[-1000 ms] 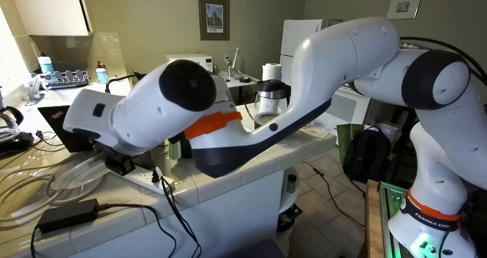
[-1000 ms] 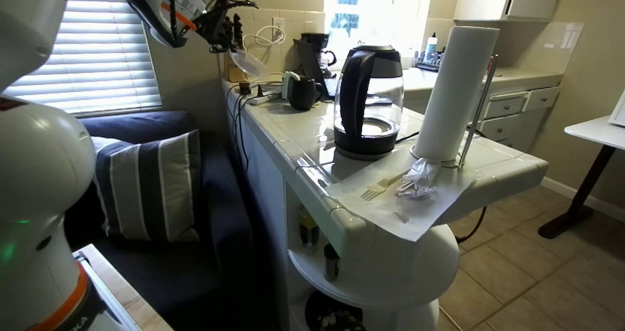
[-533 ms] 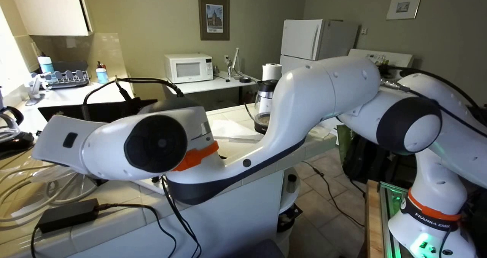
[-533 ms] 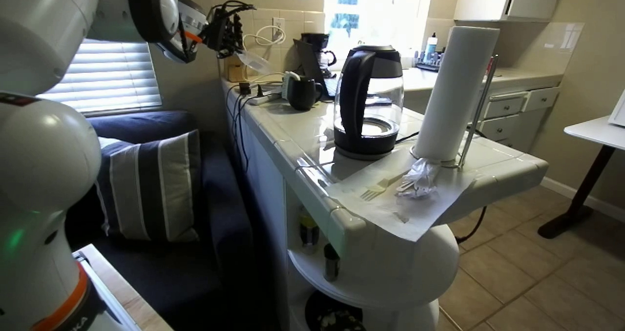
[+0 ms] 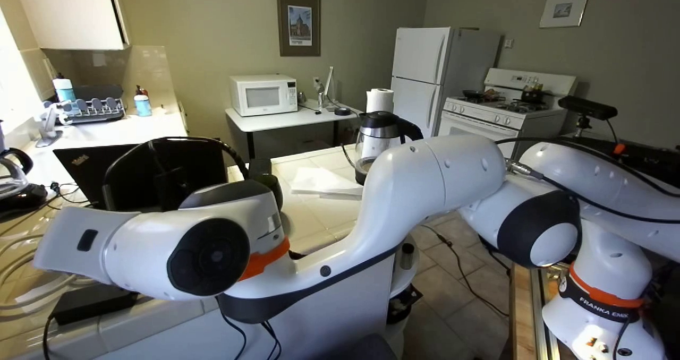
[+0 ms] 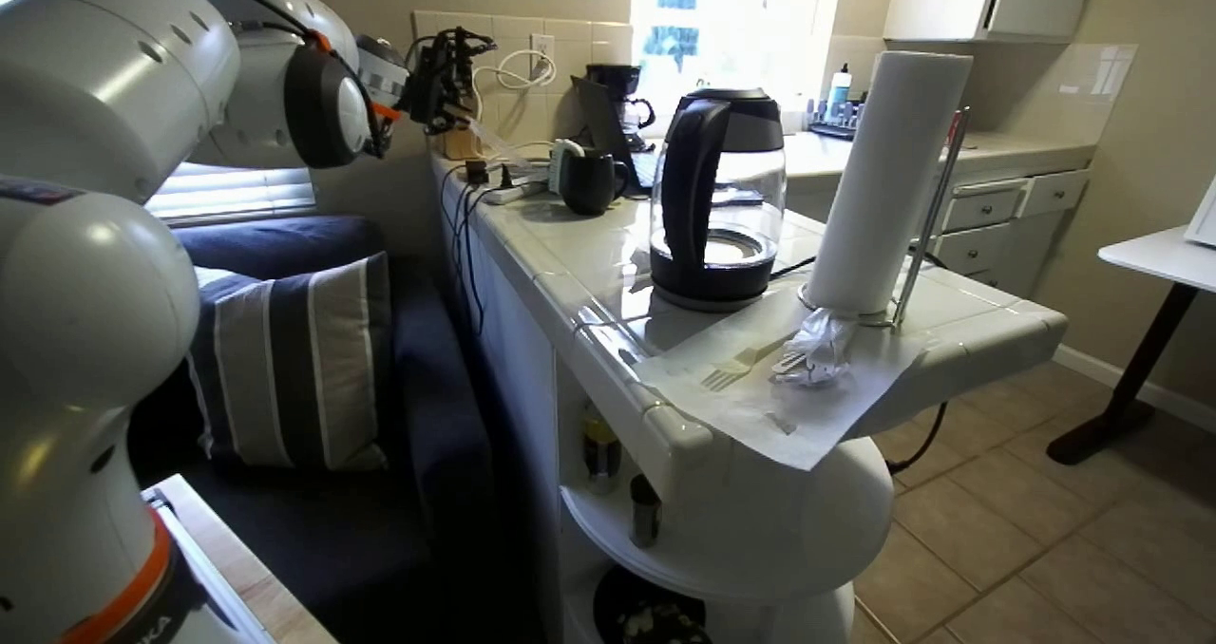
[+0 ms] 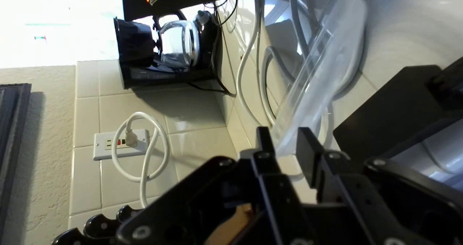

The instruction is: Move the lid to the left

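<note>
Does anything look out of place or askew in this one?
In an exterior view, a paper sheet hangs over the edge of the counter, bearing a fork and crumpled plastic, like uncleared litter. The lid slants too, but the tool holds it, which likely explains that.

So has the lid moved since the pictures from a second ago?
Yes, downward: in an exterior view, the lid is now farther below the wall outlet than it was then.
</note>
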Controlling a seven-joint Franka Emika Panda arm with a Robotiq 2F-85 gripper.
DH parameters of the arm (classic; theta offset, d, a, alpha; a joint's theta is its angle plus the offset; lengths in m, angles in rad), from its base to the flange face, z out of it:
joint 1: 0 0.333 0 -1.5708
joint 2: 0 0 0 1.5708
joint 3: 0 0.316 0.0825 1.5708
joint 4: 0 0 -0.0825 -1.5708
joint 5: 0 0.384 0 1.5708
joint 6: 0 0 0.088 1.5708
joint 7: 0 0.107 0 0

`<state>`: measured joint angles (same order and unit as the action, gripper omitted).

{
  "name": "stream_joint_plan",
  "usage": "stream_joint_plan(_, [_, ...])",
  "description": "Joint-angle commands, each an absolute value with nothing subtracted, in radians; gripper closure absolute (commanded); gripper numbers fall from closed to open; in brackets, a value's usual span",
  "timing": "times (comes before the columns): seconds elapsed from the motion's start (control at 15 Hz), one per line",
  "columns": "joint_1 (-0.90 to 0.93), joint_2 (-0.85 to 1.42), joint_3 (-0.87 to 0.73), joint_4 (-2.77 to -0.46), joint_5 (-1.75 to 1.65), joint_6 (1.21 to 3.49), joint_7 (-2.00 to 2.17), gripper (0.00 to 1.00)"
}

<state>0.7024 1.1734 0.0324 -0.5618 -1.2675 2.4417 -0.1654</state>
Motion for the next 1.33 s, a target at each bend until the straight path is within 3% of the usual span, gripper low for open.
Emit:
stream_joint_plan(0.0, [0.706,1.236,0.004,-0.47,-1.199,2.498,-0.22,0.43])
stream_joint_plan(0.4, [0.683,1.197,0.086,-0.48,-0.927,2.569,-0.363,0.01])
stream_joint_plan(1.27, [0.708,1.017,0.227,-0.497,-0.208,2.279,-0.841,0.0])
